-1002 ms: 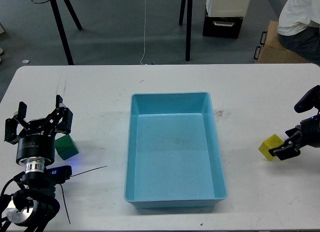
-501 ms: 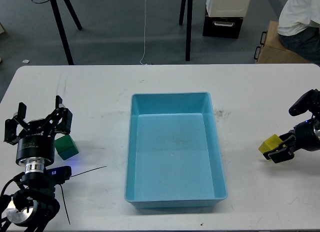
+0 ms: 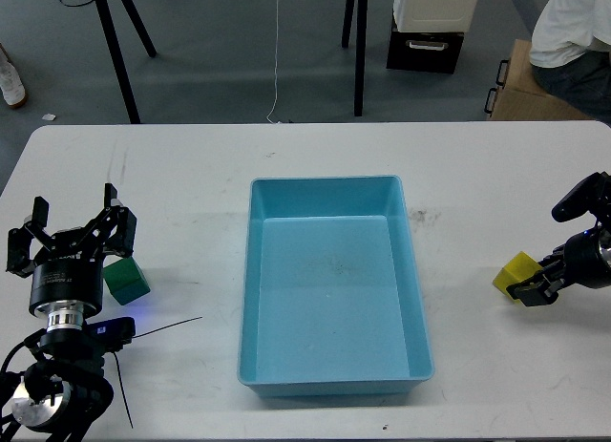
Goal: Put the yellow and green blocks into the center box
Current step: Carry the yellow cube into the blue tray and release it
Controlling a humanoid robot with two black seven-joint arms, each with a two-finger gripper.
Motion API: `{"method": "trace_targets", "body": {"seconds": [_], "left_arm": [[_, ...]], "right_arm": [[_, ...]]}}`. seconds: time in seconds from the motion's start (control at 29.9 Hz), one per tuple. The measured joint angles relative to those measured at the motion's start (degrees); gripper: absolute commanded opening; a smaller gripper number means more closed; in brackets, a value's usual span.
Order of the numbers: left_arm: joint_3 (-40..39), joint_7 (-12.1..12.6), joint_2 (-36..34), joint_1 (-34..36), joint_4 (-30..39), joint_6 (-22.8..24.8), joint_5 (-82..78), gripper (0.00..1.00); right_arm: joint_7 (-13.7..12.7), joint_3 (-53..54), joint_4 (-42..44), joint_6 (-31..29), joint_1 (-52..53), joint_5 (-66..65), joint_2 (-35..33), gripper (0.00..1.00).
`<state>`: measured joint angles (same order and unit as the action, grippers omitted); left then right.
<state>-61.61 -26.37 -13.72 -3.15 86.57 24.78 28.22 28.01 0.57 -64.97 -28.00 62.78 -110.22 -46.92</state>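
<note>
The blue box [image 3: 250, 299] lies in the middle of the white table and holds nothing. The green block [image 3: 126, 281] sits on the table at the left. My left gripper [image 3: 74, 222] is open, just left of the green block and slightly over it, not holding it. The yellow block [image 3: 518, 273] sits on the table at the right. My right gripper [image 3: 542, 253] is closed on it. Its fingers grip the block.
The white table [image 3: 191, 175] runs across the view, its front edge near the bottom. Beyond its far edge are black stand legs [image 3: 119, 55], a white and black case [image 3: 427, 27], a cardboard box [image 3: 520, 89] and a seated person [image 3: 573, 31].
My right gripper has shifted slightly left and down against the yellow block, which nudged a little. The left arm and green block have barely moved.
</note>
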Motion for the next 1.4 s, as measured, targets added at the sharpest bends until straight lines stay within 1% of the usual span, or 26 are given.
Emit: {"method": "trace_targets", "body": {"seconds": [0.1, 0.23, 0.3, 0.4, 0.5, 0.63, 0.77, 0.97, 1.14, 1.3, 1.4], "left_arm": [[-0.07, 0.0, -0.06, 0.14, -0.07, 0.0, 0.0, 1.0], [-0.09, 0.01, -0.16, 0.24, -0.08, -0.04, 0.0, 1.0], [-0.1, 0.05, -0.16, 0.25, -0.09, -0.06, 0.0, 1.0], [-0.1, 0.06, -0.13, 0.26, -0.09, -0.09, 0.0, 1.0], [-0.1, 0.06, -0.09, 0.26, -0.09, -0.09, 0.0, 1.0], [-0.22, 0.02, -0.08, 0.26, -0.09, -0.09, 0.0, 1.0], [-0.48, 0.0, -0.08, 0.37, -0.09, -0.09, 0.0, 1.0], [-1.29, 0.0, -0.16, 0.55, -0.09, -0.15, 0.0, 1.0], [-1.89, 0.0, -0.31, 0.66, -0.09, -0.17, 0.0, 1.0], [-1.94, 0.0, -0.34, 0.83, -0.09, -0.22, -0.03, 1.0], [-1.95, 0.0, -0.35, 1.06, -0.09, -0.27, -0.04, 1.0]], "right_arm": [[0.01, 1.01, -0.06, 0.56, 3.52, 0.01, -0.17, 0.01], [0.0, 1.14, -0.18, 5.62, 8.0, -0.43, 0.14, 0.01], [-0.01, 0.66, -0.41, 7.66, 10.5, -0.95, 1.14, 0.01], [0.01, -1.07, -1.05, 9.15, 15.02, -1.38, 3.7, 0.01], [0.01, -4.12, -1.4, 10.22, 20.49, -1.48, 6.95, 0.01], [0.0, -10.58, -1.49, 11.21, 27.31, -1.41, 14.01, 0.02], [0.0, -16.26, -1.5, 11.36, 31.19, -1.33, 21.03, 0.02], [-0.01, -23.65, -1.48, 11.31, 32.94, -1.45, 30.01, 0.02], [-0.01, -27.09, -1.39, 11.29, 32.36, -1.16, 35.67, 0.03], [-0.01, -30.38, -0.56, 11.09, 30.82, -0.86, 41.38, 0.07], [-0.01, -31.59, 0.9, 10.94, 29.48, -0.85, 44.28, 0.18]]}}
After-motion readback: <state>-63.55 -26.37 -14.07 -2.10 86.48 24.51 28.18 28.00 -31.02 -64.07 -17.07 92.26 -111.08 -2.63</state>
